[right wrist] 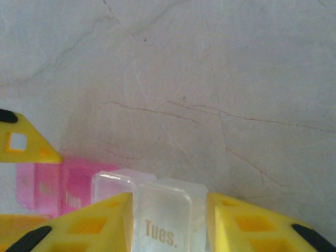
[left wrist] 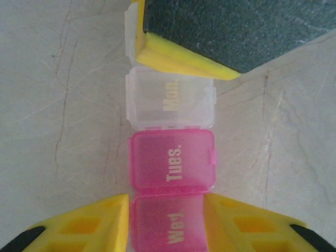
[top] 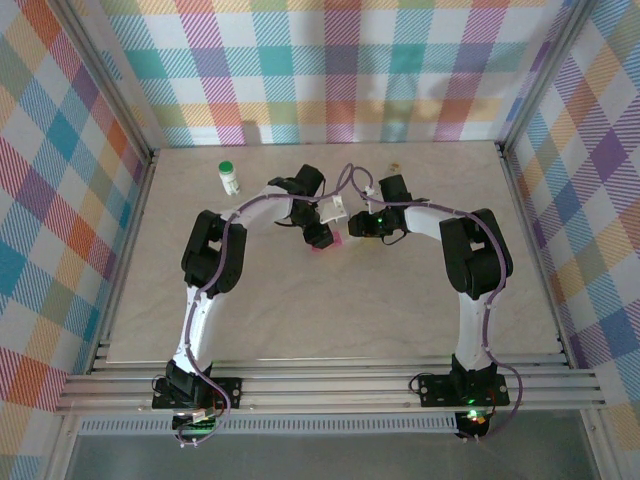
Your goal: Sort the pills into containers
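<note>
Centrally, left fingers open astride pink pill box, right fingers grasping clear compartment, bare table around.

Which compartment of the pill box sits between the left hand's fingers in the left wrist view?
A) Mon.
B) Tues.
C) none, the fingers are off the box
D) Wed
D: the left hand has its yellow fingers either side of the pink lid marked Wed on the pill box.

Reaching inward with left arm and right arm, elbows bowed out, wrists nearly meeting; holding left gripper open astride the pill box, pinching its other end with right gripper.
</note>
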`<state>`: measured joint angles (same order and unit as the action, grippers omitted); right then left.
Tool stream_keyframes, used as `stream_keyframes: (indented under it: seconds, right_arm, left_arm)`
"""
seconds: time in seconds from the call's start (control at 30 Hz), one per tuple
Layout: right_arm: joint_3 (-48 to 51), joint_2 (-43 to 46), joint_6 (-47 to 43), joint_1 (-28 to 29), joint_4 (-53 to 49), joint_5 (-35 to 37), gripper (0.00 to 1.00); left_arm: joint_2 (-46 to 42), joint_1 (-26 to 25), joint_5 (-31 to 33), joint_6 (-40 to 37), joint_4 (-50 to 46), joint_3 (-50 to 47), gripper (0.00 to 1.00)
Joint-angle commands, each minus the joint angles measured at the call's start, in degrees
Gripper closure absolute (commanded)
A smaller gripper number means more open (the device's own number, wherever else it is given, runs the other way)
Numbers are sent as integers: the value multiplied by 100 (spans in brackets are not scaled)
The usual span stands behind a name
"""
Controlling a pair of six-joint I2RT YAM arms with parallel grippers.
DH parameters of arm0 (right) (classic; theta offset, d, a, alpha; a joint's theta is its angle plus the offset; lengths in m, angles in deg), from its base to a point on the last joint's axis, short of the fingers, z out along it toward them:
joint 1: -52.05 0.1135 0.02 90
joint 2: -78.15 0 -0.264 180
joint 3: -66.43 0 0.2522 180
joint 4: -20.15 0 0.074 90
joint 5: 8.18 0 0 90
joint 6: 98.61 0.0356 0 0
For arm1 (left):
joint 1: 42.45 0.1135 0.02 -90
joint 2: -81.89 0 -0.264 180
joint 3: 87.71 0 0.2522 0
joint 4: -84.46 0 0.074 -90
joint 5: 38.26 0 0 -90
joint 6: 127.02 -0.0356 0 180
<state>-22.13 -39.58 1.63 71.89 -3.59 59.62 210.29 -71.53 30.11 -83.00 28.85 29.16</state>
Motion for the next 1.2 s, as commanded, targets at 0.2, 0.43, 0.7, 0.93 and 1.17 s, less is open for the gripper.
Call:
stream_keyframes:
  seconds: [0.2, 0.43, 0.7, 0.93, 1.17]
  right_arm:
    - [51, -422, -59, 18, -636, 251, 62]
    - [45, -431, -57, 20, -637, 251, 62]
    - [71, -408, -62, 20, -636, 253, 62]
    - [69, -400, -58, 20, -628, 243, 62]
    - [89, -380, -60, 20, -626, 243, 62]
  left_arm:
    - [-17, 104, -255, -251, -572, 97, 23]
    - [-133, -30, 113, -17, 85, -160, 24]
    - [51, -98, 279, 18, 16, 31, 29]
    - [106, -124, 373, 10, -52, 62, 33]
    - [159, -172, 546, 49, 18, 65, 36]
